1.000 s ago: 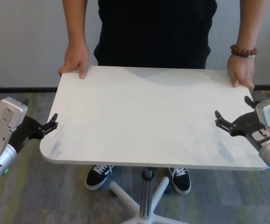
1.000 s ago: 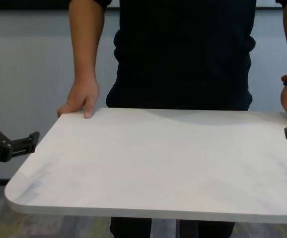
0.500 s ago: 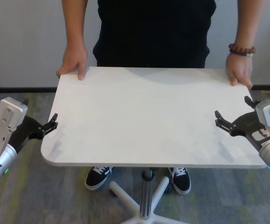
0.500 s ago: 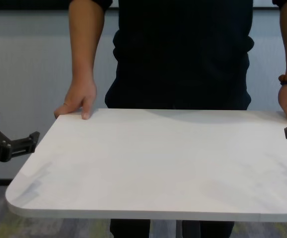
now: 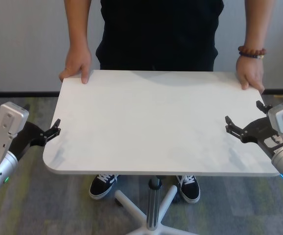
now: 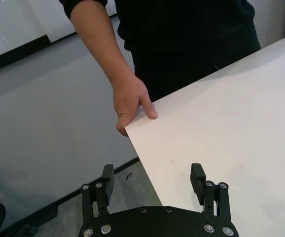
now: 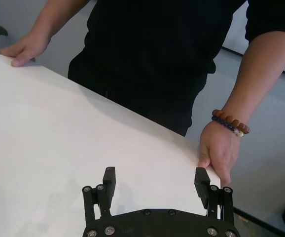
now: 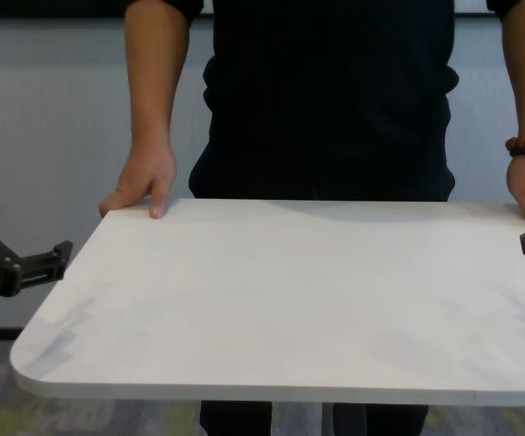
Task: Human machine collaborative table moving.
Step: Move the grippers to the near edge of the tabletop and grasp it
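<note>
The table (image 5: 156,122) is a white top on a silver post, also seen in the chest view (image 8: 290,291). The human (image 5: 158,34), in black, stands at its far side. One hand (image 5: 78,63) rests on the far left corner, and the hand with the beaded bracelet (image 5: 250,73) on the far right corner. My left gripper (image 5: 51,132) is open right at the table's left edge, and the edge (image 6: 147,163) runs between its fingers in the left wrist view. My right gripper (image 5: 243,112) is open at the right edge, over the tabletop (image 7: 44,123). Neither holds anything.
The silver centre post (image 5: 153,205) stands on a white star base on grey-green carpet. The human's black sneakers (image 5: 102,185) are under the table. A pale wall with a dark skirting rises behind the human.
The human's hands and the table's far edge have shifted slightly. Both grippers stay open in the same places.
</note>
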### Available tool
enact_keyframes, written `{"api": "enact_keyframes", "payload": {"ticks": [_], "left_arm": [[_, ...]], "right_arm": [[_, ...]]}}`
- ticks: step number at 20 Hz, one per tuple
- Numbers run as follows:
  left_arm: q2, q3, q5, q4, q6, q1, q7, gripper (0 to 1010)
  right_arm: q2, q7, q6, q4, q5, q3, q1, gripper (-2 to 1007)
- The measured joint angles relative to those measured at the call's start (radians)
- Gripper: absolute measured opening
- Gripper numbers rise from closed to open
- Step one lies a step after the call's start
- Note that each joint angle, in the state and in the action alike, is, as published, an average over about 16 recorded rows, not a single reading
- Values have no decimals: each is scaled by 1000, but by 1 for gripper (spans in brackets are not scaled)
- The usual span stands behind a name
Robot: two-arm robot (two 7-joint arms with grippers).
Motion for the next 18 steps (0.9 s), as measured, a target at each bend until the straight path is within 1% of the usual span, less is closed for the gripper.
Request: {"api": "enact_keyframes", "payload": {"ticks": [18], "left_arm": [[0,0,0,0,0,0,0,1000]], "right_arm": [[0,0,0,0,0,0,0,1005]]}}
